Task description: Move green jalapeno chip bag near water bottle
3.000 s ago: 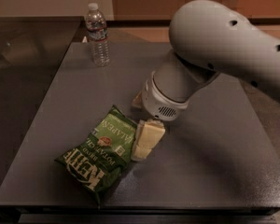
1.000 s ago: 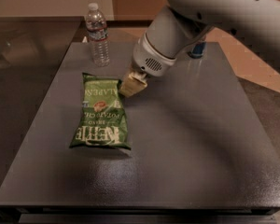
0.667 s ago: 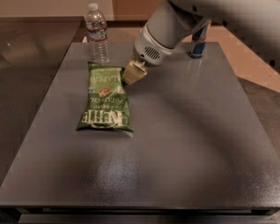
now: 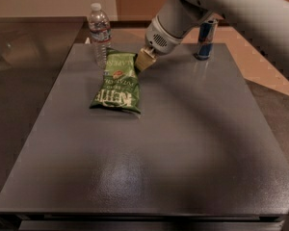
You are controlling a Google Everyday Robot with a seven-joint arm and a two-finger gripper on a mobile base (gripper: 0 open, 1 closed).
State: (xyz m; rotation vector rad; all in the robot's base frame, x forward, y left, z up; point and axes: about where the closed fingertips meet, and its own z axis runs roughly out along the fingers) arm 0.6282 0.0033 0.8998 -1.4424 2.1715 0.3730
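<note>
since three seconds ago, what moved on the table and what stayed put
The green jalapeno chip bag moved from the near middle of the table toward the far left, and its top edge now lies right beside the water bottle. The gripper travelled with it and is at the bag's top right corner. The water bottle and the blue-and-silver can stayed in place.

Arm: the arm is slanting down and leftward from the upper right, crossing above the far edge of the table.
Wrist: the wrist, a pale round housing, is sitting over the far edge, just right of its middle, and tilting toward the far left corner.
Gripper: the gripper is pointing down and left, hanging low just inside the far edge, nearer the far left corner.
</note>
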